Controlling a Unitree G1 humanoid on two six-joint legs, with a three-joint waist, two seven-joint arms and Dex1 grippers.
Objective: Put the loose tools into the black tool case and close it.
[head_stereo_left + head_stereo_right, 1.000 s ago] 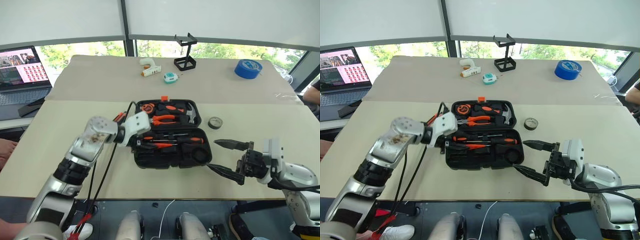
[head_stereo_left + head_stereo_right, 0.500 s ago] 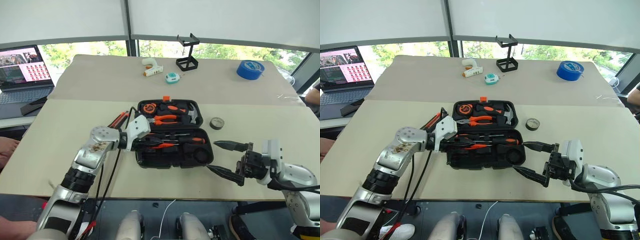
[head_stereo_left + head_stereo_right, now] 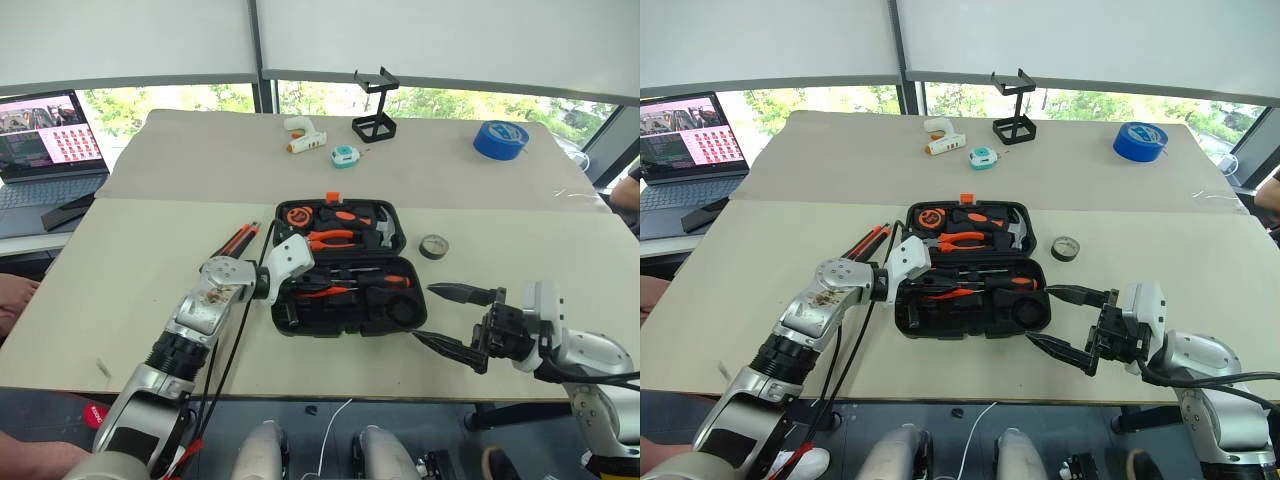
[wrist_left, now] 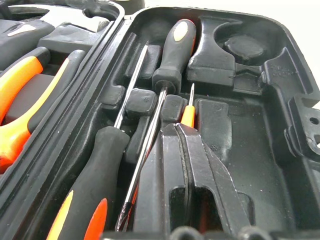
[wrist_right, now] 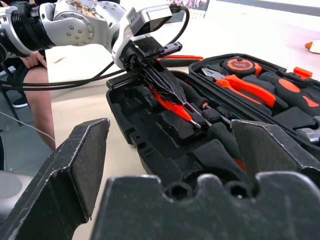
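The left gripper (image 4: 192, 145), jaws together, seemingly pinches the slim orange screwdriver (image 5: 172, 105) over the black tool case (image 3: 345, 320) at the surface's centre. It is light, stiff, slippery-shafted; the handle grips better. The right gripper (image 3: 452, 320), at four o'clock, has its jaws apart.

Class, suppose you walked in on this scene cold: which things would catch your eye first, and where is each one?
The open black tool case lies mid-table, bright orange handles filling its slots. The left gripper reaches into its near half, jaws shut on the slim orange screwdriver. To the case's right the right gripper hovers with jaws wide open, a small dark tape roll loose on the table beyond it.
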